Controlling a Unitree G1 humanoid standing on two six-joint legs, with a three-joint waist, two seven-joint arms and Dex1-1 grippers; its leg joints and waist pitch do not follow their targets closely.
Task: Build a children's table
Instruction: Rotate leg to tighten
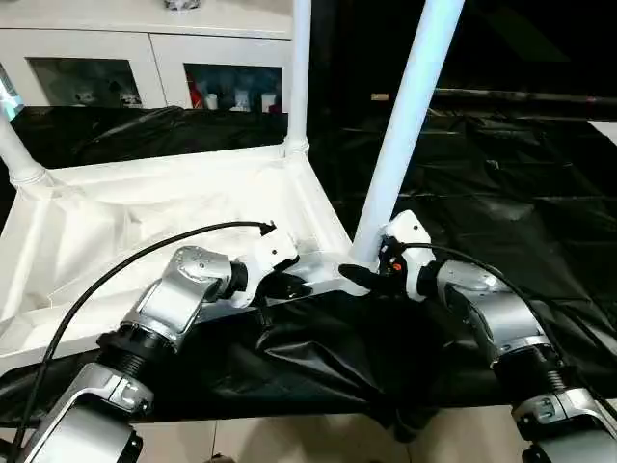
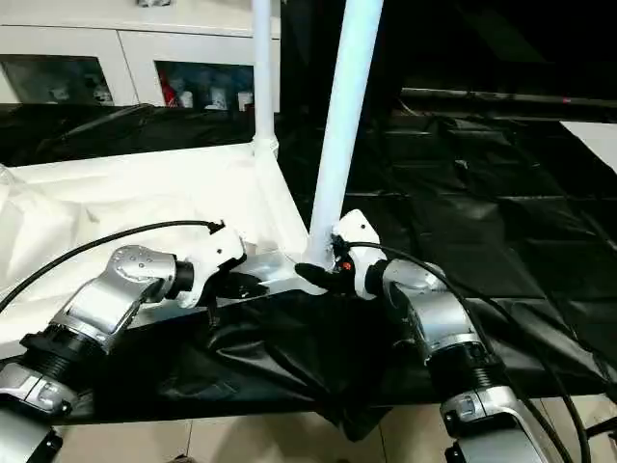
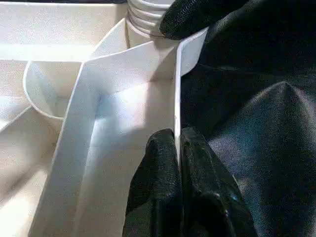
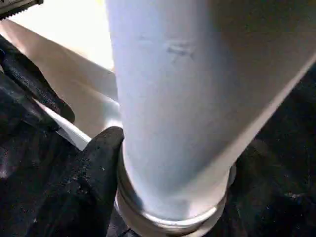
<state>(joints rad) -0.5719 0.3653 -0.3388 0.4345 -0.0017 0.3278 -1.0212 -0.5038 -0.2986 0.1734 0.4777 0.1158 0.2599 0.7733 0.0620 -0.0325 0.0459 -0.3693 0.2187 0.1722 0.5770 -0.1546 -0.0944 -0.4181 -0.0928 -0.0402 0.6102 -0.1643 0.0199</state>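
The children's table lies upside down on black sheeting, its white ribbed tabletop [image 1: 145,212] facing up. Three white legs stand in its corner sockets: a near right leg [image 1: 410,125], a far right leg [image 1: 300,68] and a far left leg [image 1: 14,154]. My left gripper [image 1: 289,286] is shut on the thin near rim wall [image 3: 176,89] of the tabletop, close to the near right corner. My right gripper [image 1: 364,275] sits at the base of the near right leg [image 4: 187,98], against its collar in the socket.
The big table draped in black sheeting [image 1: 501,193] stretches to the right and back. Its front edge drops to the floor [image 1: 289,434] just below my forearms. A white cabinet with glass doors [image 1: 116,77] stands behind. Black cables loop from both wrists.
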